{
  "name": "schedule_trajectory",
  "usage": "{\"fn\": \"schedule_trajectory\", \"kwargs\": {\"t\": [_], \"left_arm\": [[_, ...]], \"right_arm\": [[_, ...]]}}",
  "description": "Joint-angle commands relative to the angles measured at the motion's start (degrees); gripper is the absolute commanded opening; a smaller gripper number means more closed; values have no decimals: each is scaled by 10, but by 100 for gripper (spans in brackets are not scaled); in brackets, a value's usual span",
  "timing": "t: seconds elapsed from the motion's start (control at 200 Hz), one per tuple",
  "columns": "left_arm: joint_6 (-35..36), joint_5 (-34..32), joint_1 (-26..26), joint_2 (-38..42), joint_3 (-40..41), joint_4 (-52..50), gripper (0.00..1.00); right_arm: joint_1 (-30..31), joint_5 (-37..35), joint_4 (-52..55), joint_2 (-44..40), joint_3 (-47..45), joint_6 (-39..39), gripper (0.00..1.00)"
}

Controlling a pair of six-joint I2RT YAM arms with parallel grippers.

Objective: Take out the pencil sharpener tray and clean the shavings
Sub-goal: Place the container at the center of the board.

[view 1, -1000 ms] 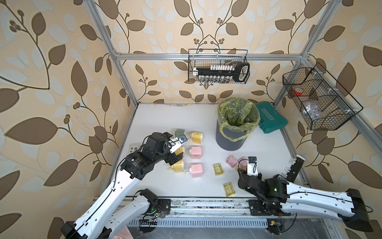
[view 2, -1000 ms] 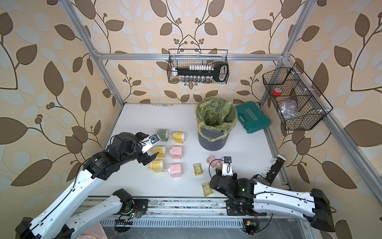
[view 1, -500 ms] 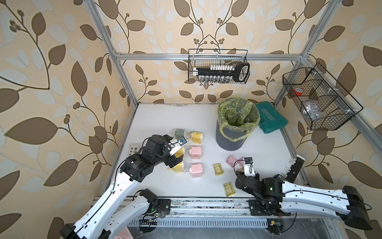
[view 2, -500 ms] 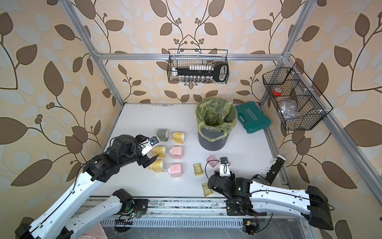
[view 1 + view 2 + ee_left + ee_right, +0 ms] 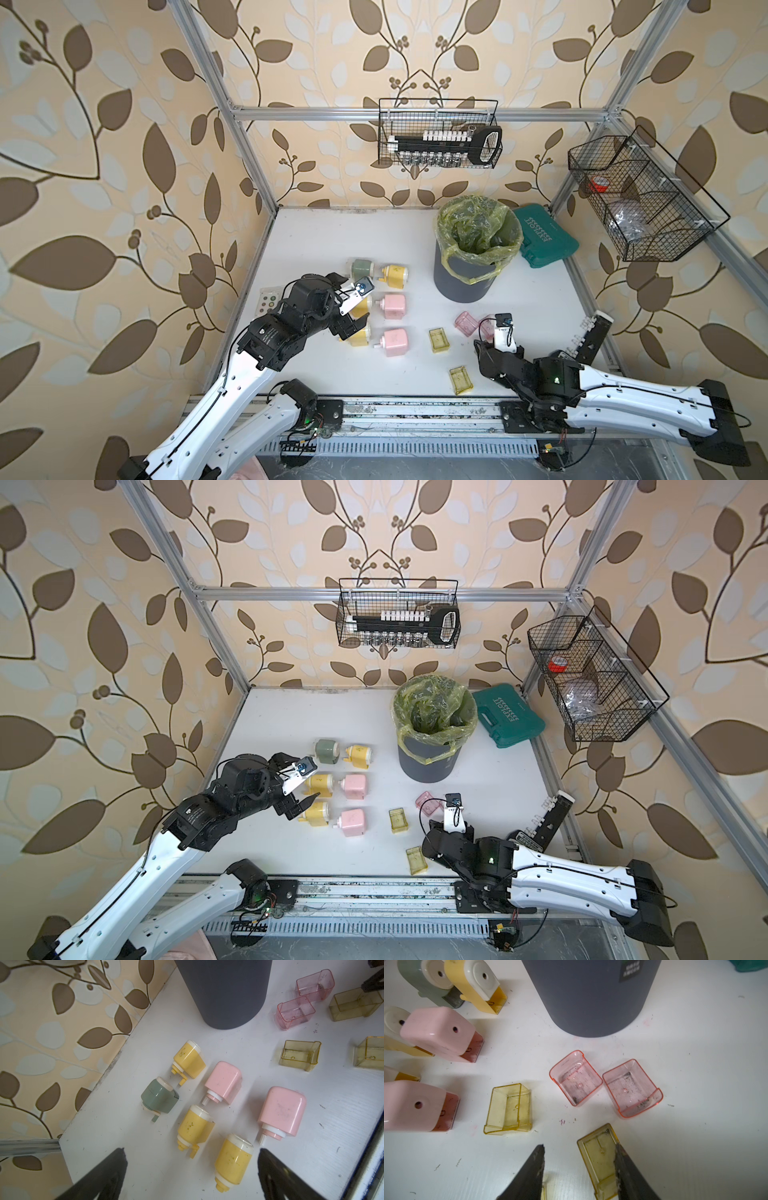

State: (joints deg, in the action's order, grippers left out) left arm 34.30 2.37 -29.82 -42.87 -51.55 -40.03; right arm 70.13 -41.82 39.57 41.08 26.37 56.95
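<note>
Yellow tray [image 5: 599, 1159] flat on white table [image 5: 695, 1064], right gripper [image 5: 579, 1146] jaws partly apart over it (one finger overlaps its wall, other clear), left gripper [image 5: 191, 1150] spread wide above yellow sharpener [image 5: 233, 1162], dark shavings [image 5: 627, 1076] in pink tray [image 5: 629, 1093] near bin [image 5: 591, 1001]

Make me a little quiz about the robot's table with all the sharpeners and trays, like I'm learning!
1. Count: how many pink trays lie out on the table?
2. True or false: the left gripper has its jaws shut on a pink sharpener.
3. Pick one: which sharpener colour is there only once? A pink, B green, C yellow.

Key
1. Two.
2. False: its jaws are wide open and hold nothing.
3. B, the green sharpener.
</note>
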Motion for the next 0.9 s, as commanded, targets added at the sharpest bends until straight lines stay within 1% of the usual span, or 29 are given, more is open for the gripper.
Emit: {"fn": "schedule_trajectory", "kwargs": {"t": [0.0, 0.045, 0.08, 0.12, 0.17, 0.24, 0.31, 0.425, 0.465, 0.505, 0.55, 0.595, 0.67, 0.7, 0.715, 0.755, 0.81, 0.855, 0.895], "left_arm": [[-35, -46, 5, -13, 0, 46, 99], [-41, -69, 15, -27, 0, 60, 99], [-34, -72, 17, -39, -2, 64, 99], [-20, -50, 25, -54, -12, 52, 99], [-7, -5, 41, -81, -31, 34, 99], [-3, 24, 62, -124, -55, 31, 98], [26, 69, 88, -173, -90, 5, 92], [121, 104, 129, -251, -146, -56, 80], [150, 121, 144, -276, -170, -78, 76], [183, 137, 153, -299, -192, -100, 74], [206, 139, 154, -324, -220, -120, 74], [225, 142, 154, -349, -248, -145, 77], [282, 125, 154, -387, -278, -187, 78], [297, 108, 154, -393, -284, -188, 78], [303, 96, 154, -412, -286, -186, 78], [321, 76, 156, -431, -295, -184, 78], [341, 75, 159, -456, -317, -189, 78], [351, 80, 163, -477, -336, -189, 78], [361, 82, 164, -495, -352, -190, 78]], "right_arm": [[2, -18, -35, 13, 58, -112, 53], [-3, -23, -43, 19, 76, -151, 56], [-11, -21, -52, 24, 88, -182, 57], [-26, -10, -63, 30, 102, -219, 61], [-55, 15, -69, 39, 120, -261, 61], [-98, 40, -54, 52, 148, -293, 63], [-141, 74, -45, 56, 168, -326, 65], [-203, 141, -36, 44, 186, -364, 65], [-217, 162, -37, 37, 189, -375, 65], [-229, 178, -32, 29, 193, -384, 65], [-235, 191, -18, 22, 201, -386, 65], [-237, 204, -1, 14, 208, -385, 65], [-236, 233, 27, -5, 212, -385, 65], [-236, 241, 34, -16, 208, -387, 65], [-236, 243, 37, -21, 207, -388, 65], [-236, 248, 43, -35, 199, -391, 65], [-236, 246, 53, -51, 191, -401, 65], [-237, 237, 61, -59, 190, -391, 65], [-236, 251, 57, -67, 188, -397, 65]]}}
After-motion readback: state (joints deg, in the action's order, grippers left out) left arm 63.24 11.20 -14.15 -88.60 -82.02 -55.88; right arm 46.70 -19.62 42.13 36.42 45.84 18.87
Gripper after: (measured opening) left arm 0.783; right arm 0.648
